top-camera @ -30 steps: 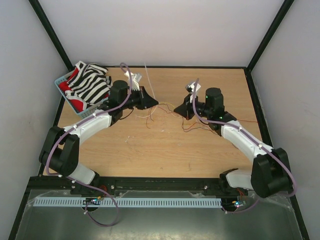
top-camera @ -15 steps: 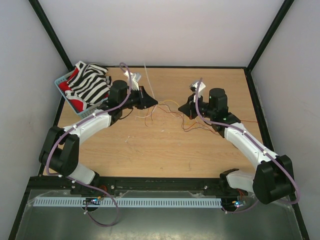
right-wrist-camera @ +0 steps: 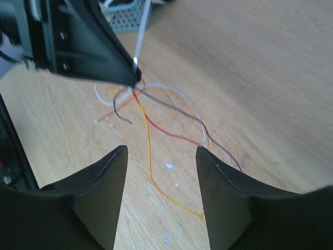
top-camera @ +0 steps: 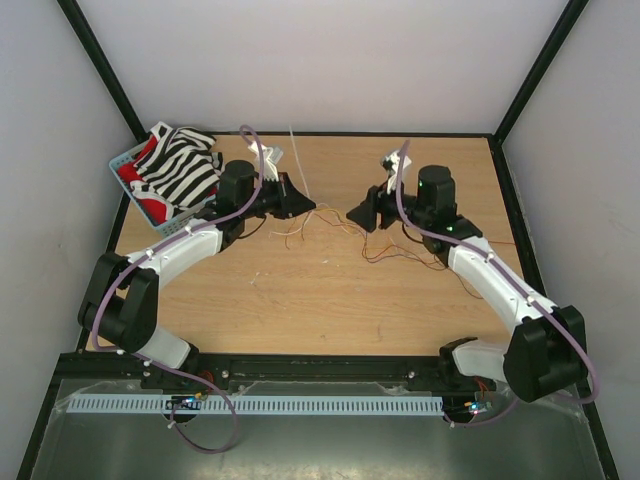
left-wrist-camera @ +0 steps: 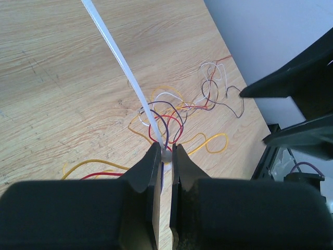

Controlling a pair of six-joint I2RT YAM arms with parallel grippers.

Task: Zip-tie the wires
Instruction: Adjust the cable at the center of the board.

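Observation:
The wires (top-camera: 335, 228) are thin red, yellow, purple and white strands tangled on the wooden table between the two arms. They also show in the wrist views: wires (left-wrist-camera: 179, 112), wires (right-wrist-camera: 156, 112). My left gripper (top-camera: 311, 207) is shut on the head end of the zip tie (left-wrist-camera: 125, 70), right where several wires gather at its tips (left-wrist-camera: 166, 151). The whitish zip tie (top-camera: 297, 165) rises toward the back. My right gripper (top-camera: 354, 215) is open and holds nothing. It hovers just right of the bundle, and a yellow wire lies on the table below its gap (right-wrist-camera: 161, 151).
A light blue basket (top-camera: 124, 160) with a black-and-white striped cloth (top-camera: 180, 165) and something red stands at the back left, behind the left arm. More wires trail right under the right arm (top-camera: 420, 255). White walls and a black frame enclose the table.
My right gripper was shut and now stands open. It drew back to the right, then came close to the left fingertips again. The left arm has not moved.

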